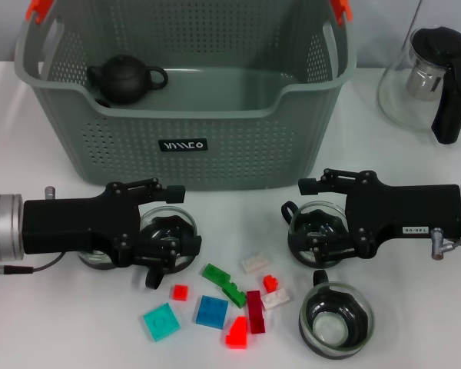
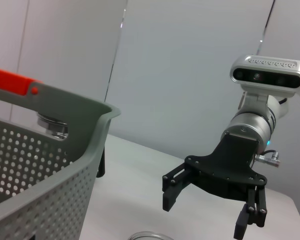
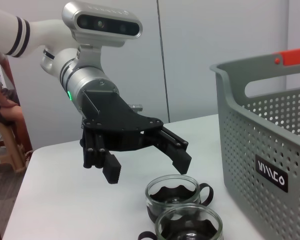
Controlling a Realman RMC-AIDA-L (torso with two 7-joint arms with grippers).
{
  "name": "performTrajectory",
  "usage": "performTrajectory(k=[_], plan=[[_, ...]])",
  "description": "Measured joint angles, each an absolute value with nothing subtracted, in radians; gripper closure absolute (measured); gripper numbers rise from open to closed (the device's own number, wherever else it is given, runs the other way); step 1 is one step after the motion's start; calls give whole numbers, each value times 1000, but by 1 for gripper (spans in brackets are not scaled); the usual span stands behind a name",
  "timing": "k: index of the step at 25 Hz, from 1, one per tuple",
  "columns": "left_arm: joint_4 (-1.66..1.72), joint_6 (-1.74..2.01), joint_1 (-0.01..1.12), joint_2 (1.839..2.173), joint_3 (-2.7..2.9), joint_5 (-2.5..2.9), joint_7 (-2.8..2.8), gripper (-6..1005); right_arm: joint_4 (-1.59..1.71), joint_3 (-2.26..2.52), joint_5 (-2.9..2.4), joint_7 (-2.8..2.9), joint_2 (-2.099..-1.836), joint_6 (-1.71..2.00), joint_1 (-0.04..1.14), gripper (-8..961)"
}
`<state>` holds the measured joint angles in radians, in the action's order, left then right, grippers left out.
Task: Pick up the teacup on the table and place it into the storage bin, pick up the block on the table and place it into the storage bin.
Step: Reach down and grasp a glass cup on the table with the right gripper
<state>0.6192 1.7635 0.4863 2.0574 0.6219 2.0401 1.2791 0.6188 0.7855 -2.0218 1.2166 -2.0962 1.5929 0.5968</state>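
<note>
Both grippers hover low over the white table (image 1: pixel 31 323) in front of the grey-green perforated plastic storage bin (image 1: pixel 184 115), which fills the upper centre of the head view.

The left gripper (image 1: pixel 165 250), jaws spread and holding nothing, sits above a clear glass teacup with dark insert (image 1: pixel 167 227) at lower left. The right gripper (image 1: pixel 323 238), jaws likewise spread, sits above a second glass teacup (image 1: pixel 316 219). A third teacup (image 1: pixel 336 319) stands at lower right.

Judgement: the glass is rigid, slick and fragile; grip across the rim.

Loose plastic blocks, such as the blue square block (image 1: pixel 211 311), lie between the cups; they look light. The bin's front wall is near, so lift high.
</note>
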Motion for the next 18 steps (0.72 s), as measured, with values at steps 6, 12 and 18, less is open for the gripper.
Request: performTrajectory(k=[6,12,18], plan=[[620,1758,486,2055,618,2044,1320,65,618,787,-2024,1227,-2095,1591,598,0],[619,1753,483,2055,617,2044,1336,66,621,790,-2025,1247,-2094,1591,601,0],[620,1752,471,2061,592,2035,1325,66,632,803,-2025,1265,-2092,1598,603,-1]])
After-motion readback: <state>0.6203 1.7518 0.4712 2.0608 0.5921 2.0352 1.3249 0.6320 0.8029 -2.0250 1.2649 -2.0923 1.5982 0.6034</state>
